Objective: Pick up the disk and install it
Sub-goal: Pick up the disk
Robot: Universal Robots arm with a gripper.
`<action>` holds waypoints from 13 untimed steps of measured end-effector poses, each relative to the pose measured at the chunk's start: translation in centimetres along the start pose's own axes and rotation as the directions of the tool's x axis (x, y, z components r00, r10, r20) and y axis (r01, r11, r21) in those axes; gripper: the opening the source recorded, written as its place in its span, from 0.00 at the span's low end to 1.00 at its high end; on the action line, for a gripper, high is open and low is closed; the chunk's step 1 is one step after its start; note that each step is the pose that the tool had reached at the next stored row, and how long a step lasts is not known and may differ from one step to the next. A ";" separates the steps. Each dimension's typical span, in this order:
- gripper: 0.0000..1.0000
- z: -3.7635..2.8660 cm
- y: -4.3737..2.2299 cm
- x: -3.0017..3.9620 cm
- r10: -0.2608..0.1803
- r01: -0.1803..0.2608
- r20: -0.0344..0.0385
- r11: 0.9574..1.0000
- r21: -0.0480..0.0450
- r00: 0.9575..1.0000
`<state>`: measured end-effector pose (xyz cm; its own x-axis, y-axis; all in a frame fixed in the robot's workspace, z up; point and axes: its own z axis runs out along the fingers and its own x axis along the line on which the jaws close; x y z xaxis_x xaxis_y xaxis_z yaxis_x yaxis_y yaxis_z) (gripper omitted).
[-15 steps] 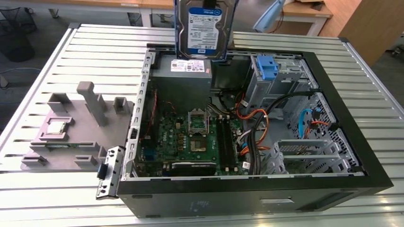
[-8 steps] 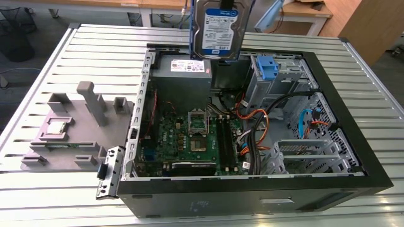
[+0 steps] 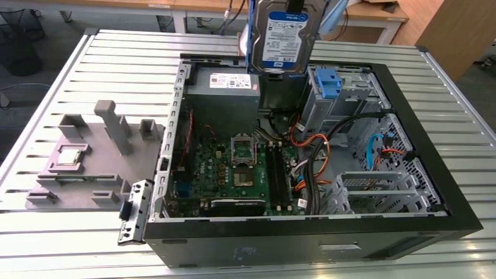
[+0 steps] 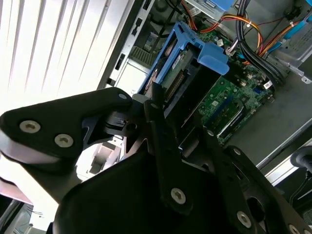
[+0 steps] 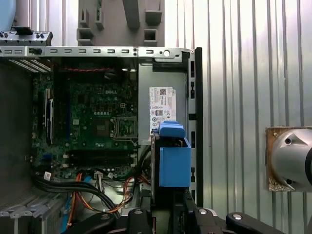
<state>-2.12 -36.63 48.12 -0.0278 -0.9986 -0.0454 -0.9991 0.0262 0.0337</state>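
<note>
Now I hold disk (image 3: 283, 35) high over open case (image 3: 271, 250), gripper (image 4: 178, 122) pinching end with blue tab (image 5: 171, 130). I judge it stiff, rather heavy, shock-sensitive; smooth metal can slip, so firm hold needed.

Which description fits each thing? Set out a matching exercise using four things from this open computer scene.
Things:
1. the disk
2. motherboard
3. grey fixture
4. blue bracket

Descriptions:
A. green, lying flat inside the case
B. upright on the metal drive bay
C. held by the gripper over the case
D. on the table, outside the case, at the exterior view's left

Pairs: 1-C, 2-A, 3-D, 4-B
</note>
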 end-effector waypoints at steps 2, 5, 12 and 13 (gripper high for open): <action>0.35 -0.01 -0.03 0.06 0.000 0.000 0.000 1.000 0.000 1.000; 0.35 -0.02 -0.05 0.34 0.000 0.000 0.000 1.000 0.000 1.000; 0.35 -0.06 -0.09 1.54 0.000 0.000 0.000 1.000 0.000 1.000; 0.35 -0.07 -0.10 1.74 0.000 0.000 0.000 1.000 0.000 1.000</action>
<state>-2.07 -38.36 48.11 -0.0278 -0.9986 -0.0454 -0.9991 0.0263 0.0339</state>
